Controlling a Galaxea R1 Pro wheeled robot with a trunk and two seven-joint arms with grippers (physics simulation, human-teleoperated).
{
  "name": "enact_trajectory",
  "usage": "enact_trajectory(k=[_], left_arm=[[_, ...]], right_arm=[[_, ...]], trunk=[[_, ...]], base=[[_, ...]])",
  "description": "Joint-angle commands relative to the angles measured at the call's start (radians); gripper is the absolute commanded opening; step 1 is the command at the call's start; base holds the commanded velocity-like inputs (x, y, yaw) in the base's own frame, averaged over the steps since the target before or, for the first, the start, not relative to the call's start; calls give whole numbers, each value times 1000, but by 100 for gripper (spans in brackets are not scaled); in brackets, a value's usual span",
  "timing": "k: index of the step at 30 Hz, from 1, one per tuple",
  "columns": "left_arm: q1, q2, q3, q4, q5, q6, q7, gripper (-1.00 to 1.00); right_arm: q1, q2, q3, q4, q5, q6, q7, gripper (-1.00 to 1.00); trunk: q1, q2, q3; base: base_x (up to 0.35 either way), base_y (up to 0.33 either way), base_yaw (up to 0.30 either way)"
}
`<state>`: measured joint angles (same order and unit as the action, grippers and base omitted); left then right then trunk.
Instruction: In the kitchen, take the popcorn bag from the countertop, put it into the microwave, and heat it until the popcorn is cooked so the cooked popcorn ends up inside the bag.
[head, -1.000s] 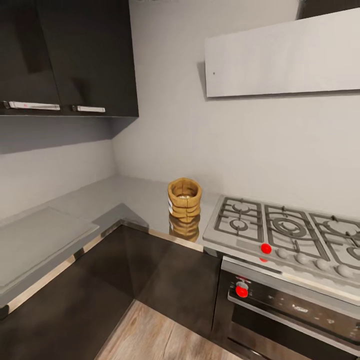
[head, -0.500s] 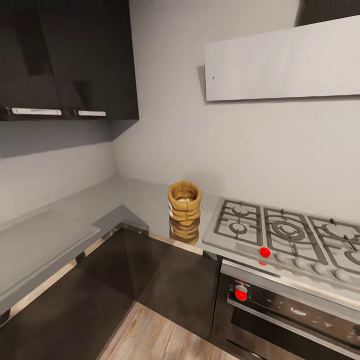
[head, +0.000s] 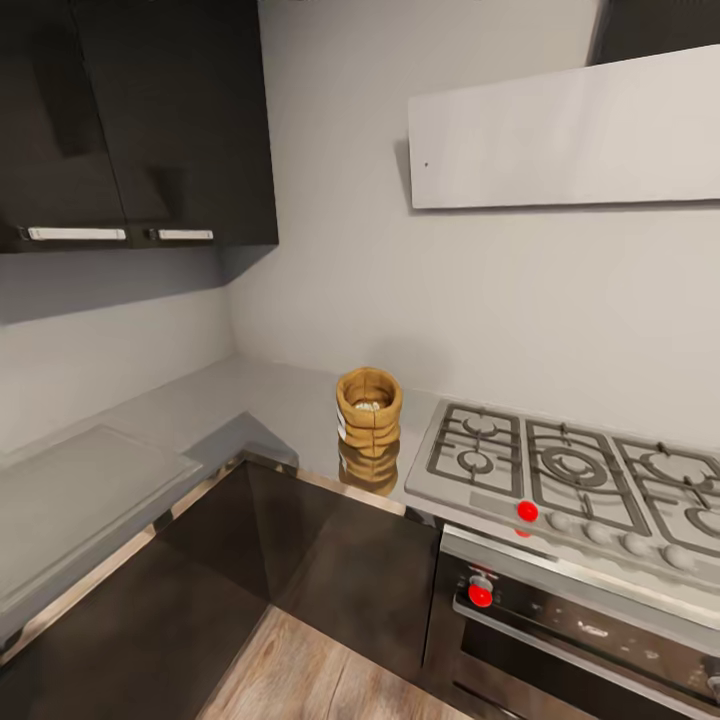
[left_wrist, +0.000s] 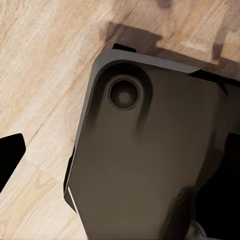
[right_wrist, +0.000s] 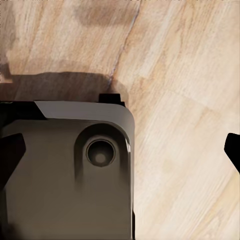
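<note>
The tan-brown popcorn bag (head: 369, 412) stands upright on the grey countertop (head: 270, 395), close to the left edge of the hob. Whitish popcorn pieces (head: 368, 405) show inside its rolled rim. The microwave is out of view. In the left wrist view my left gripper (left_wrist: 117, 170) hangs over the wooden floor and the robot's dark base, its fingertips (left_wrist: 10, 160) far apart with nothing between them. In the right wrist view my right gripper (right_wrist: 120, 152) is likewise open, with a black fingertip (right_wrist: 232, 150) at each side of the picture.
A steel gas hob (head: 570, 465) with red knobs sits right of the bag, above a black oven (head: 580, 630). Dark wall cabinets (head: 140, 120) hang at the upper left and a pale hood panel (head: 565, 130) is over the hob. The counter turns a corner to the left. Wooden floor (head: 300, 670) lies below.
The head camera has tilted up a little, so the cabinets and hood sit lower in the picture. The bag has not moved on the counter.
</note>
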<state>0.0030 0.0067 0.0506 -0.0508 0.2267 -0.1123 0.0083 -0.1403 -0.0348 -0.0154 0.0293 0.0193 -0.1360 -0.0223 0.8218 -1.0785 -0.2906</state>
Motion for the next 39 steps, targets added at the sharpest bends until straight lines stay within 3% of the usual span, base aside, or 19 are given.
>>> enact_trajectory(k=[1,8,13,39], left_arm=[[0,0,5,-1,0,-1,1,100],[1,-1,4,-1,0,-3,1,100],[0,0,8,-1,3,-4,2,100],[0,0,8,0,5,-4,1,100]], right_arm=[[-1,0,-1,3,2,-6,-2,100],[-1,1,-1,3,2,-2,-2,100],[-2,7,-1,3,1,6,-1,100],[-1,4,-1,3,2,4,-2,100]], trunk=[[-4,7,2],[-31,56,24],[-31,56,24],[-31,56,-17]], base=[[0,0,0],[0,0,0],[0,0,0],[0,0,0]])
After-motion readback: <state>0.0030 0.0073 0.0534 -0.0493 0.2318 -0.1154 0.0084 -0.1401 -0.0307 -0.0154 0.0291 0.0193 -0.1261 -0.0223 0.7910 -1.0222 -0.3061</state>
